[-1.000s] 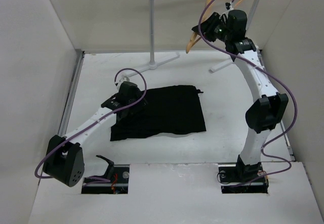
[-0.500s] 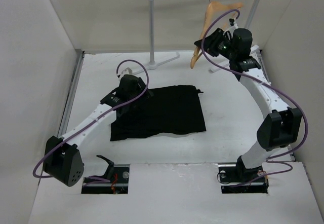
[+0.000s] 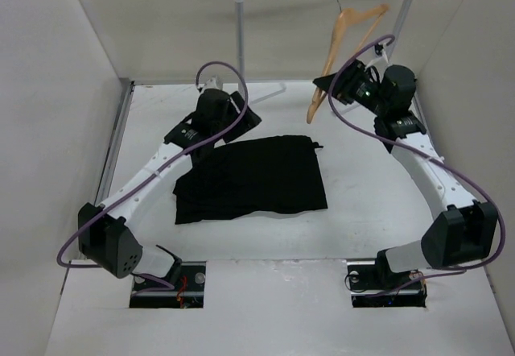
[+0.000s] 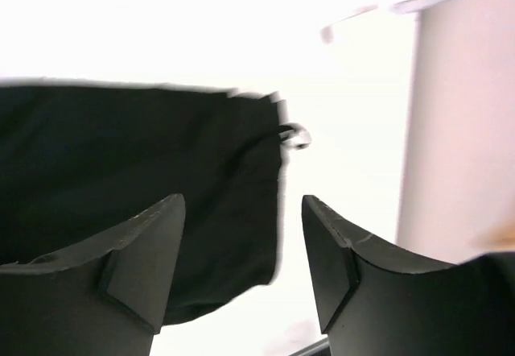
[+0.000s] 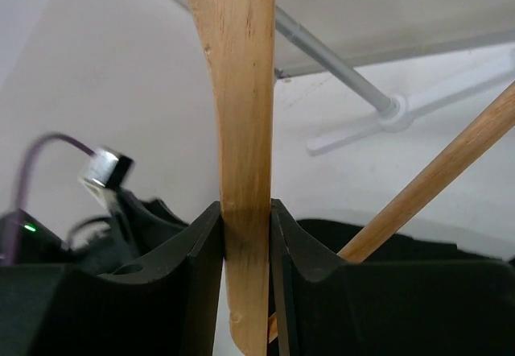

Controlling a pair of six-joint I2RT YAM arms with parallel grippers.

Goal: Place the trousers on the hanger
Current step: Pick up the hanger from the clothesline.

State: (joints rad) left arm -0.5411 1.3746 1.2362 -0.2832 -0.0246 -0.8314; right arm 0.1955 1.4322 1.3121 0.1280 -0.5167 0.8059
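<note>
Left arm [image 3: 149, 185] and right arm [image 3: 420, 161]: white links, black joint housings. Purple cable [image 3: 217, 64] looped along each. Fingers [image 4: 133, 271] matte black, wedge-shaped, with bevelled inner faces. Large rounded black elbow housing [image 3: 109, 247] on each.

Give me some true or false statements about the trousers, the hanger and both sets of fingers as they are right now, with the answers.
1. The right fingers are clamped on the hanger. True.
2. The trousers are draped over the hanger. False: they lie on the table, apart from it.
3. The left fingers are open and hold nothing. True.
4. The hanger lies flat on the table. False: it is held up in the air near the rail stand.
</note>
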